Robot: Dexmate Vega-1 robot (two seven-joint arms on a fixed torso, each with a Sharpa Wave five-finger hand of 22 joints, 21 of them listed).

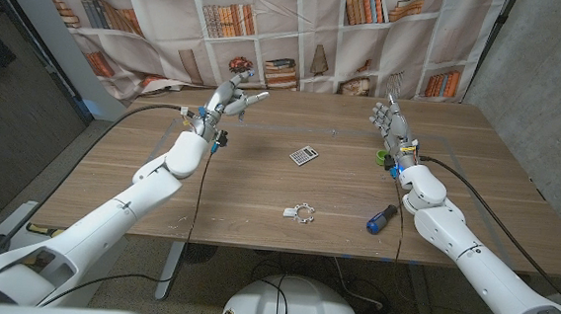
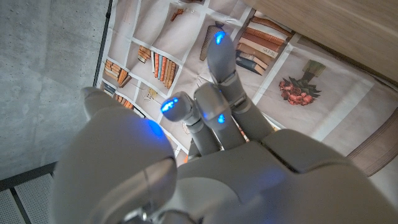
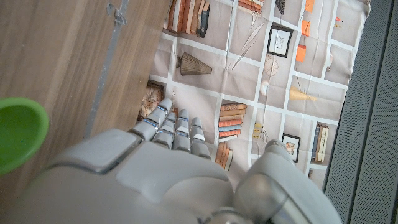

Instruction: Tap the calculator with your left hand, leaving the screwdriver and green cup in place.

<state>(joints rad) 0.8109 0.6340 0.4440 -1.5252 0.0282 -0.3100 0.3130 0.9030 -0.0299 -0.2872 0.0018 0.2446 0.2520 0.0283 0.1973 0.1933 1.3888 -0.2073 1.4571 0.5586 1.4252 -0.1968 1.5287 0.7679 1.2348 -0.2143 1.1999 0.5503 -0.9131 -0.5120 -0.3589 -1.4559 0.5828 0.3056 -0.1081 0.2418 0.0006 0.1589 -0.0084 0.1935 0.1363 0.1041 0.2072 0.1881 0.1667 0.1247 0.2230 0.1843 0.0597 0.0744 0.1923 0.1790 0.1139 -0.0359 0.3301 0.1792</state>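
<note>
The small, stiff, light calculator (image 1: 303,155) lay flat mid-table, likely to skid unless tapped gently on its face, while the left hand (image 1: 229,99) hovered far left, fingers partly curled, holding nothing.

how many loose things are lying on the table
4: a calculator mid-table, a small white ring-shaped part nearer the robot, a green cup beside the right arm, and a blue screwdriver near that forearm.

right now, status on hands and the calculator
Left hand raised, holding nothing, off the calculator. Right hand open by green cup. Screwdriver untouched. Path clear.
</note>
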